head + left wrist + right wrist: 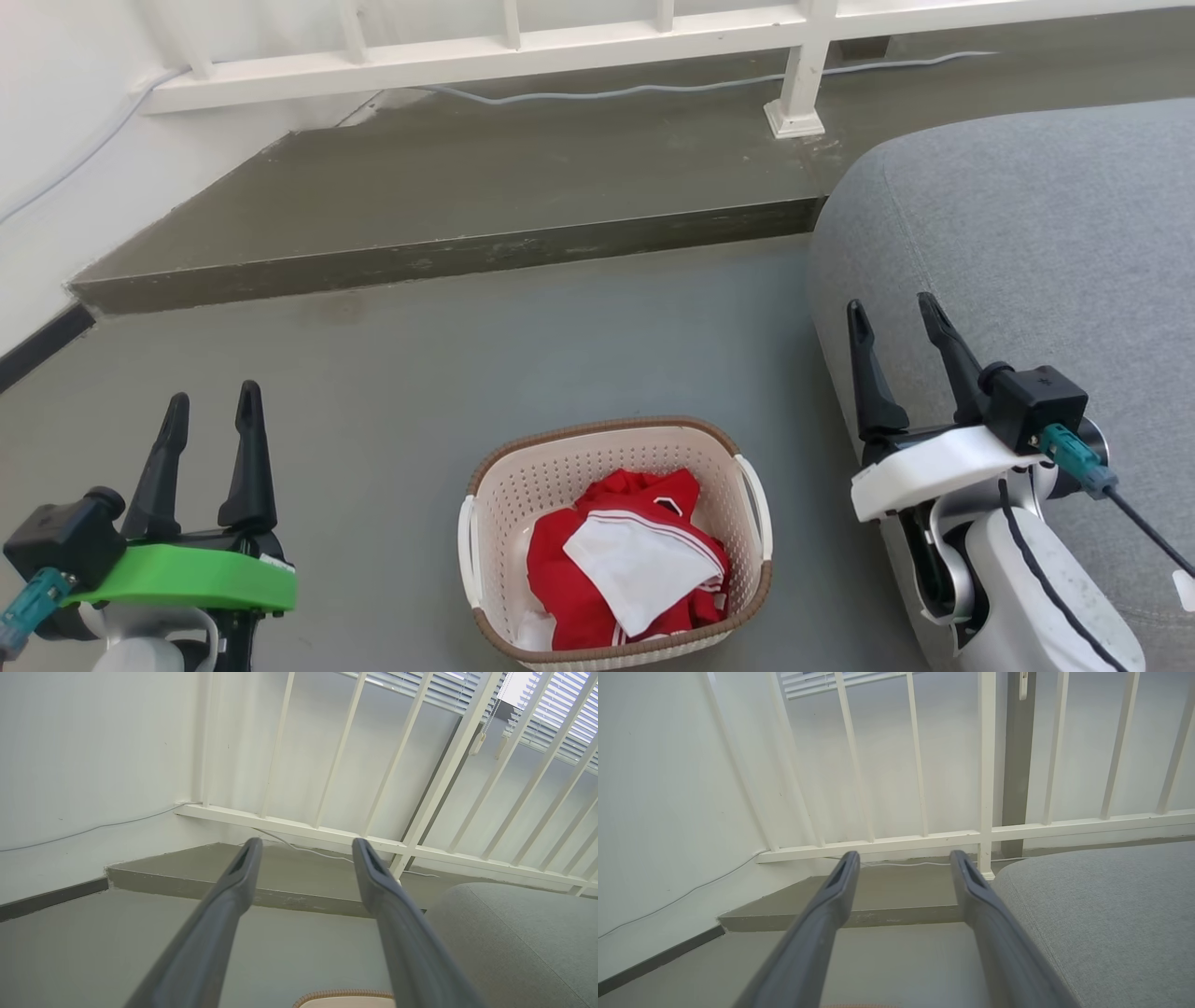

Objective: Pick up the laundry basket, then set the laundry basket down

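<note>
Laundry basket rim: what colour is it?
The laundry basket rim is brown with a woven look; the head view shows it best.

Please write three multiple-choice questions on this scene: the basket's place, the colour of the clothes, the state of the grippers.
1. Where is the basket?
A. on the floor, between the left gripper and right gripper
B. on a table
C. on a chair

2. Which colours are the clothes in it?
A. blue and yellow
B. red and white
C. all black

3. How are the grippers?
A. both open, empty
B. both shut on the basket
C. left shut, right open

Answers: 1 A, it sits on grey floor; 2 B, red with white on top; 3 A, each shows a wide empty gap.
</note>
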Available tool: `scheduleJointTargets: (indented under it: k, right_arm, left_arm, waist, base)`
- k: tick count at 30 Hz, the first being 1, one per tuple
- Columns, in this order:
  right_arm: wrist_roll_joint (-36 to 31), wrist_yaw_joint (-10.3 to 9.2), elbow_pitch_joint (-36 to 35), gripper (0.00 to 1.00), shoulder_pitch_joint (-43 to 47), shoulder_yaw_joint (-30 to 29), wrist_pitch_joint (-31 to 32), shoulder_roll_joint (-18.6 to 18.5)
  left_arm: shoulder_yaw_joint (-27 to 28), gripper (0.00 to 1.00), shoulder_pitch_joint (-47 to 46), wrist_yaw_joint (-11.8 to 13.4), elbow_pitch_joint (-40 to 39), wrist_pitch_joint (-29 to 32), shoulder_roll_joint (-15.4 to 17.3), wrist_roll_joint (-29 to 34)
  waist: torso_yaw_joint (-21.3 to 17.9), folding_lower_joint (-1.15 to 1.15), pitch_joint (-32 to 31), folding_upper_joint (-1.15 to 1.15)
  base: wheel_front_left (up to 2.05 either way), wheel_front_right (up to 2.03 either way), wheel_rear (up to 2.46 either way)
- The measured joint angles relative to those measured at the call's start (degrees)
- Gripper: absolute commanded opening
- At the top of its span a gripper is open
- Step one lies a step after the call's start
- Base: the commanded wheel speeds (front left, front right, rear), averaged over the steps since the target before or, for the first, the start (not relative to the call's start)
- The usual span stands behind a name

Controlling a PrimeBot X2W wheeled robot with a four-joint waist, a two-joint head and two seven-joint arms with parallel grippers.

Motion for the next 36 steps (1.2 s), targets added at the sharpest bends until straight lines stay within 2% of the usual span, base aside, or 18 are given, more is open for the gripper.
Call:
scheduleJointTargets:
  k: [10, 36]
  right_arm:
    - [-0.9, 0.13, -0.6, 1.0, 1.5, -0.5, 0.0, 1.0]
    - [-2.5, 1.61, -1.2, 1.0, 2.2, -2.1, 0.0, 2.2]
  left_arm:
    - [0.9, 1.0, 1.1, -0.5, -0.8, 0.0, -1.6, 0.6]
    - [-0.1, 1.0, 2.1, -0.6, -2.4, 0.0, -2.4, 2.0]
  waist:
    - [-0.2, 0.0, 0.5, 0.0]
    - [-0.8, 0.0, 1.2, 0.0]
  base:
    - [0.0, 0.0, 0.0]
    - [0.0, 0.0, 0.0]
